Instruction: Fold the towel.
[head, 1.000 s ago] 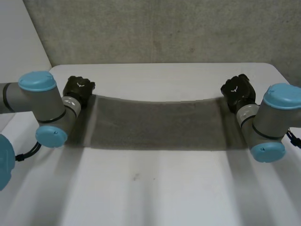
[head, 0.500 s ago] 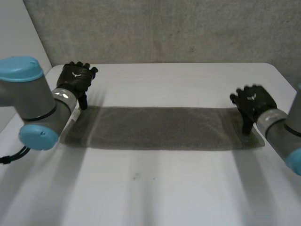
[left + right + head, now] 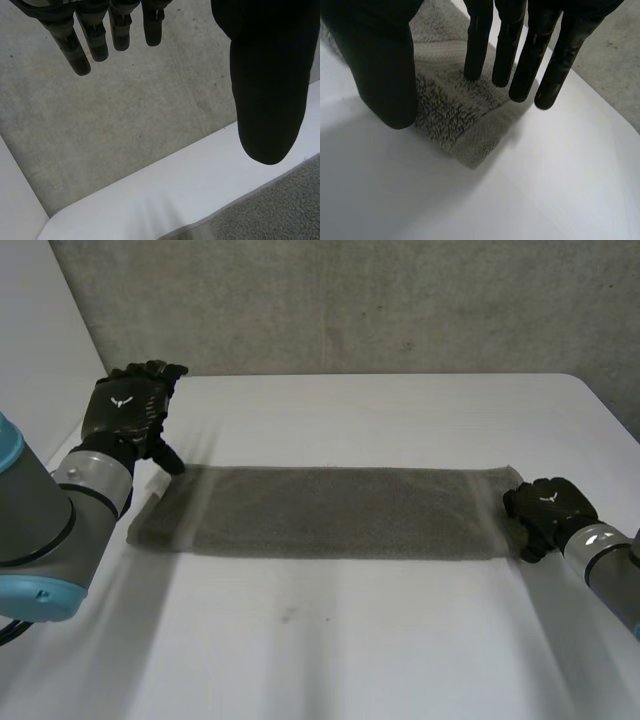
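A grey towel lies flat on the white table as a long folded strip running left to right. My left hand hovers above and just behind the strip's left end, with its fingers straight and spread from the thumb and nothing in them. In the left wrist view the left hand hangs over the table's far edge, with a bit of towel under the thumb. My right hand sits low at the towel's right end. In the right wrist view the right hand is tilted low over the towel's corner, holding nothing.
A grey concrete surface rises beyond the table's far edge. A white panel stands at the far left. Bare tabletop stretches in front of the towel towards me.
Both hands were shut at the towel's far corners a second ago and have let go. The towel has settled flat. The left hand rose and moved left; the right hand moved nearer and right.
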Controlling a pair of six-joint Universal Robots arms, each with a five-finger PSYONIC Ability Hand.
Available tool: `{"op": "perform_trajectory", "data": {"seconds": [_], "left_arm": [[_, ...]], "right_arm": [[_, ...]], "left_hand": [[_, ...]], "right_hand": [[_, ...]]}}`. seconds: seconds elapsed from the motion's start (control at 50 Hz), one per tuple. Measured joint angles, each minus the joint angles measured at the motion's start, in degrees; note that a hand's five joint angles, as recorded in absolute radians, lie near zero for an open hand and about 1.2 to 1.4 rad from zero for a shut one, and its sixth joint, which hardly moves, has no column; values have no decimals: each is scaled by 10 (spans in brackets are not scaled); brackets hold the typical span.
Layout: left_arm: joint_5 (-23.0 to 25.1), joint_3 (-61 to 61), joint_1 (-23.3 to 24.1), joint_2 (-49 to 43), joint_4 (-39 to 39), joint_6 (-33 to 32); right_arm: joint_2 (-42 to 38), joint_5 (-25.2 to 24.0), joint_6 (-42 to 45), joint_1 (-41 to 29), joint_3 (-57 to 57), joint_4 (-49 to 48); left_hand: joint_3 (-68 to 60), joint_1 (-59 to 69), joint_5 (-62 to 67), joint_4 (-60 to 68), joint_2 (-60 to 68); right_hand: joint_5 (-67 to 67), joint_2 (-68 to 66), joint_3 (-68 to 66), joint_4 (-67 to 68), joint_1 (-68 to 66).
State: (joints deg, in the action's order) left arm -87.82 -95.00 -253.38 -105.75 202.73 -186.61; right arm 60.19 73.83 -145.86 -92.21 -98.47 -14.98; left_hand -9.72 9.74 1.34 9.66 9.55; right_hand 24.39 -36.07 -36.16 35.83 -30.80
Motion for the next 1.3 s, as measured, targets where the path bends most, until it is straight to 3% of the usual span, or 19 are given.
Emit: {"op": "perform_trajectory", "data": {"seconds": [0.08, 0.16, 0.2, 0.34, 0.52, 0.6, 0.74, 0.8, 1.02, 1.22, 1.26, 1.3], "left_arm": [[0, 0, 0, -3, -1, -2], [0, 0, 1, -3, -3, -2], [0, 0, 2, -2, -3, -3], [-1, -4, 2, 1, -3, -3], [-1, -8, 2, 11, -3, -2], [-1, -8, 2, 14, -3, -2], [-1, -11, 1, 18, -3, -3], [-1, -13, 2, 19, -3, -3], [-2, -17, 1, 20, -3, -4], [-1, -17, 2, 14, -3, -5], [-1, -17, 3, 12, -2, -5], [-1, -16, 4, 7, -1, -6]], "right_arm": [[-9, 3, 18, 0, 2, -2], [-16, 5, 34, 5, 5, -1], [-17, 7, 41, 9, 7, -1], [-7, 29, 85, 32, 13, -4], [24, 108, 257, 85, 45, -20], [28, 121, 290, 85, 61, -23], [41, 127, 286, -6, 118, -27], [39, 117, 254, -103, 148, -32], [-55, 25, 228, -362, 193, -82], [-166, -2, 228, -451, 218, -91], [-179, -1, 226, -457, 221, -89], [-180, 3, 218, -457, 221, -88]], "left_hand": [[0, 0, 0, 0, 0], [0, 0, 0, 0, 0], [0, 0, 0, 0, 0], [0, 0, 0, 0, 0], [0, 0, 0, 0, 0], [0, 0, 0, 0, 0], [0, 0, 0, 0, 0], [0, 0, 0, 0, 0], [0, 0, 0, 0, 0], [2, 0, 0, -1, -1], [2, 0, 0, -1, -1], [2, 0, 0, -1, -1]], "right_hand": [[62, -67, -64, 65, -54], [279, -288, -282, 287, -217], [305, -311, -309, 315, -228], [311, -314, -313, 324, -228], [315, -314, -313, 324, -228], [315, -314, -315, 324, -228], [316, -314, -318, 325, -234], [317, -314, -322, 325, -234], [318, -314, -323, 325, -236], [318, -314, -323, 325, -236], [302, -295, -301, 304, -228], [204, -168, -172, 185, -131]]}}
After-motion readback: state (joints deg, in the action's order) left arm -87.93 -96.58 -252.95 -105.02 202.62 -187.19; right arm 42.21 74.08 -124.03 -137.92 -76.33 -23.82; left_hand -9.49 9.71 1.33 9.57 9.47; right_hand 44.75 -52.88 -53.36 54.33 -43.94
